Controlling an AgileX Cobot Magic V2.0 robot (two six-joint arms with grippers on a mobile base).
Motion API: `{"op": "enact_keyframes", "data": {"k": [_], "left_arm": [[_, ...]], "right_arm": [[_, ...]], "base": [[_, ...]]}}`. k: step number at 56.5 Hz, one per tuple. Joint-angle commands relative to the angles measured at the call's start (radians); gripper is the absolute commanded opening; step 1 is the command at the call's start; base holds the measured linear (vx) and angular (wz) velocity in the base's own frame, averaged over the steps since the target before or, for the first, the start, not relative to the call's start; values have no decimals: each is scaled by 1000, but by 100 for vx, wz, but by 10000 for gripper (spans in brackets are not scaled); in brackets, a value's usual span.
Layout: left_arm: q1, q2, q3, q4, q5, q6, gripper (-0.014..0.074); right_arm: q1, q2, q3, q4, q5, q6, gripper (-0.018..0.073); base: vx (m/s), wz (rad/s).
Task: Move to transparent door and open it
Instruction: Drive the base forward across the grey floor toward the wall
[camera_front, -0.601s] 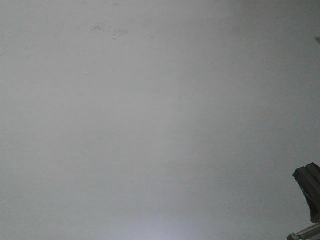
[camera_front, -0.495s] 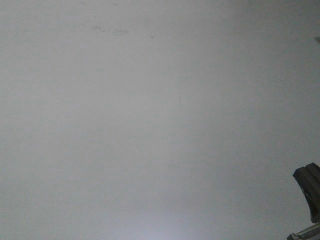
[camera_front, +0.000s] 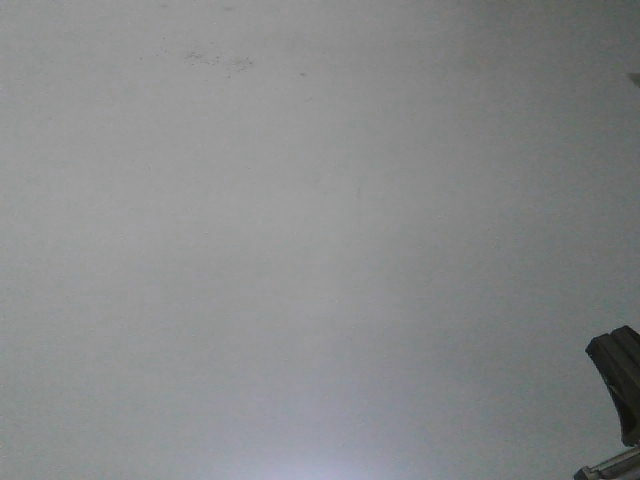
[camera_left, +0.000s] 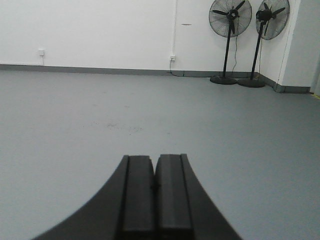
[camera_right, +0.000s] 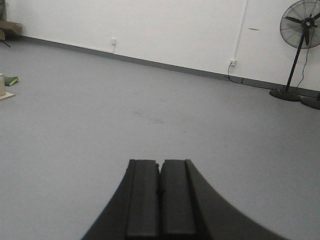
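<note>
Two black grippers point out low over a bare grey floor (camera_left: 70, 115). The left gripper (camera_left: 155, 161) has its jaws pressed flat together with nothing between them. The right gripper (camera_right: 160, 164) is closed the same way, pads touching and holding nothing. The transparent door shows in none of the three views, so I cannot say where it stands from here.

Ahead of the left gripper a white wall (camera_left: 100, 30) runs across the room with a grey skirting (camera_left: 100, 70) at its foot. Two black pedestal fans (camera_left: 230, 20) stand side by side near the right-hand corner. A wall socket (camera_left: 172, 58) sits just left of them. A faint patch of scuff marks (camera_left: 117, 125) lies on the floor between gripper and wall.

The front-facing view is nearly all grey floor. A dark angular piece (camera_front: 618, 385) pokes in at the lower right corner, possibly part of the robot itself. At the far left of the right wrist view, a small green object (camera_right: 11, 80) lies on the floor.
</note>
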Motion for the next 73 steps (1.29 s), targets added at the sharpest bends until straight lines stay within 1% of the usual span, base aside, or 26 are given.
{"op": "enact_keyframes", "data": {"k": [1,44,73], "left_arm": [[-6,-15,15,-5,-83,-1,-6],[-6,-15,15,-5,-83,-1,-6],[-6,-15,15,-5,-83,-1,-6]], "right_arm": [[-4,-10,4,-8,-81,-4,-4],[-4,-10,4,-8,-81,-4,-4],[-4,-10,4,-8,-81,-4,-4]], "base": [[0,-1],[4,2],[8,-9]]}}
